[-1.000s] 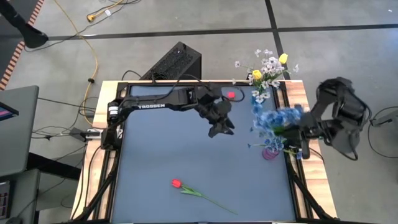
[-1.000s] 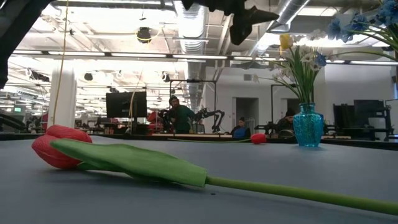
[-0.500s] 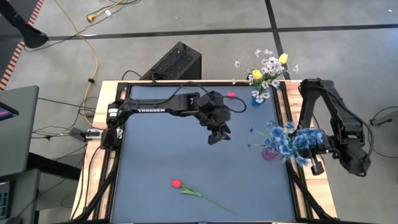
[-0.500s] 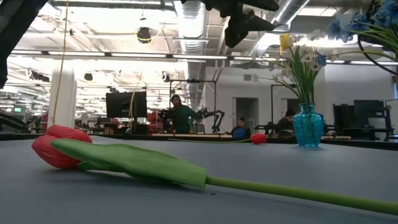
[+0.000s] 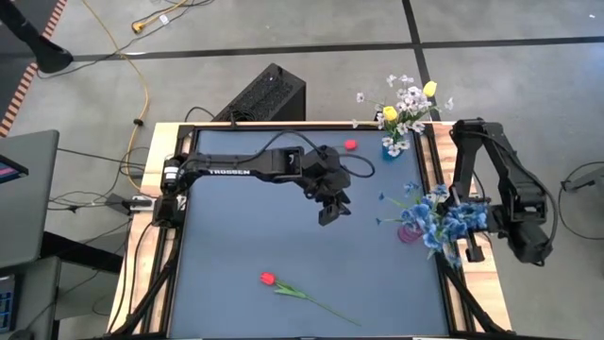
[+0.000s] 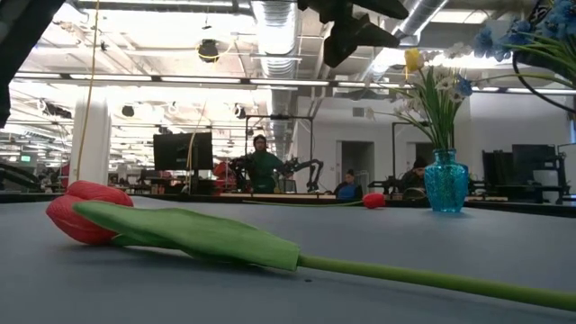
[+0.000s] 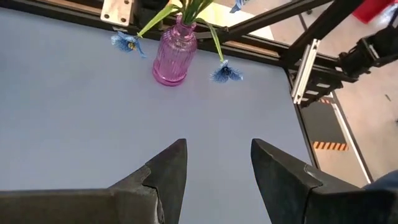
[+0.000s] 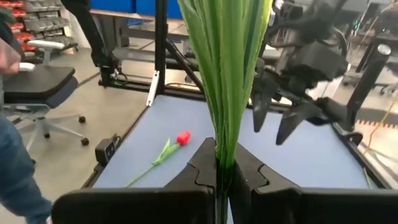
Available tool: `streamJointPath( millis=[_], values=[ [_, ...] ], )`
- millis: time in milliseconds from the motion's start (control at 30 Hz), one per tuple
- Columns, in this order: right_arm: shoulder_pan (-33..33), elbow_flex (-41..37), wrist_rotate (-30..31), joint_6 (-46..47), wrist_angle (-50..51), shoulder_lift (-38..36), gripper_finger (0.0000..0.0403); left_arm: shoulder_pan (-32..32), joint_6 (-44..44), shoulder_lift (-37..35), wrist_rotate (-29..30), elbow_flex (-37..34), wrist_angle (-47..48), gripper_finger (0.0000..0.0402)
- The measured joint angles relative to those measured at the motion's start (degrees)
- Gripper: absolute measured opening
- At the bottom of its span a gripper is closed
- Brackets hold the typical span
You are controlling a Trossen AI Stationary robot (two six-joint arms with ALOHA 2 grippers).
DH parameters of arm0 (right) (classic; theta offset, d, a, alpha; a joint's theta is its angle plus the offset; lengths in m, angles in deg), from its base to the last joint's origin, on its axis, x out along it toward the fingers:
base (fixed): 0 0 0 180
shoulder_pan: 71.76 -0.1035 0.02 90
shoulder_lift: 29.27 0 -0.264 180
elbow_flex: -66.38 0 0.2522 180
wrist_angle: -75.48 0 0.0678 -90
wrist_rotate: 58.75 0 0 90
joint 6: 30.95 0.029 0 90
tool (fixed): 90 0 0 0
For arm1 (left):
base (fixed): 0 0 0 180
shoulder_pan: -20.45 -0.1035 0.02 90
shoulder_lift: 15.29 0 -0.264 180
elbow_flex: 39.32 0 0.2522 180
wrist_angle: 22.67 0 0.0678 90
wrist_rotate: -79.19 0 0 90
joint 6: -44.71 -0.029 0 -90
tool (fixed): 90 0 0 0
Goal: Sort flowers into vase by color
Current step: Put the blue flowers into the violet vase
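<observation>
With the blue cluster flowers' green stems (image 8: 227, 93) clamped in the right end effector (image 8: 224, 171), they are best kept vertical over the ribbed pink glass vase (image 5: 410, 230) before lowering, while the left end effector (image 7: 217, 163) hangs partly open.

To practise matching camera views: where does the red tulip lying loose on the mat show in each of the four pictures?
High view: red tulip near the mat's front edge, left of centre.
Low view: large in the foreground, bud at left.
Left wrist view: not in it.
Right wrist view: small on the mat, left of the held stems.
Shared landmark: the left gripper, also in the right wrist view.
</observation>
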Motion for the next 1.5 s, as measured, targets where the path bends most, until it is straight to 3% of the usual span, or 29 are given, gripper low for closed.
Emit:
streamJointPath(
  millis=[167,500,833,1300,1500],
  values=[
    [0.07,-2.97,-2.76,6.30,3.23,0.02,0.0039,0.77,1.40,0.00,0.80,-1.96,-0.29,0.0167],
    [1.14,-10.65,-3.78,2.85,3.33,0.24,0.0041,1.74,4.31,0.02,1.94,-7.06,-3.66,0.0167],
    [6.20,-10.86,-13.21,3.54,2.94,0.21,0.0040,1.68,4.41,0.04,1.49,-7.06,-4.06,0.0167],
    [12.61,-10.86,-15.05,3.48,1.19,3.49,0.0040,1.72,2.45,0.04,-0.46,-7.04,-3.26,0.0167],
    [14.49,-10.86,-15.18,10.18,1.07,6.00,0.0040,1.72,1.74,0.04,-0.94,-7.04,-1.84,0.0167]
  ],
)
